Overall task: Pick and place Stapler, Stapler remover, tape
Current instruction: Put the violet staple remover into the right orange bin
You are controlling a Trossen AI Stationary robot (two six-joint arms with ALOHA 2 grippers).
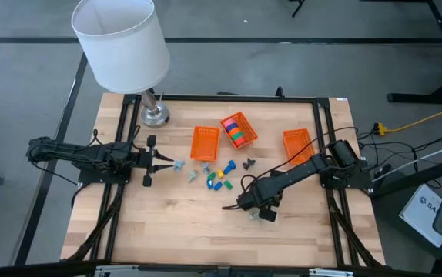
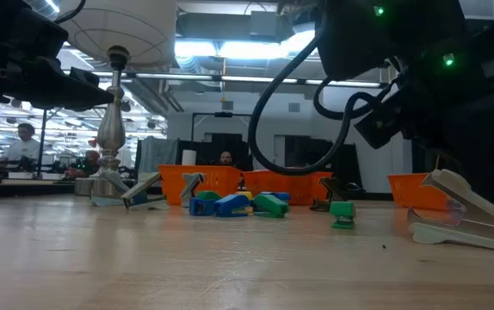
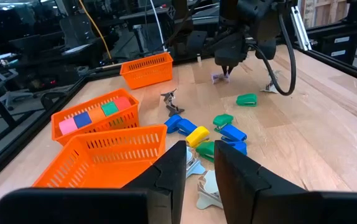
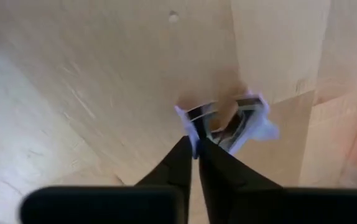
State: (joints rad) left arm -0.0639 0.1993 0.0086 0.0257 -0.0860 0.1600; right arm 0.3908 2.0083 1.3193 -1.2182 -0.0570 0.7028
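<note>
From above, the wooden desk has three orange baskets along its far middle: an empty one, one just right of it packed with the tape rolls, and a third further right. Near them is a scatter of small blue, yellow and green pieces, plus a lamp at the far left. The left pincer sits left of that scatter, the right pincer is down at the near middle. At table height a pale staple remover lies on the wood at right, and the coloured pieces sit in front of the baskets. The left wrist view shows the left pincer with its fingers a little apart, empty and up in the air, the pale removers lying on the desk below and beyond them. The tape shows in its basket there. The right wrist view shows the right pincer pinched closed on the edge of a pale lilac remover lying on the desk.
</note>
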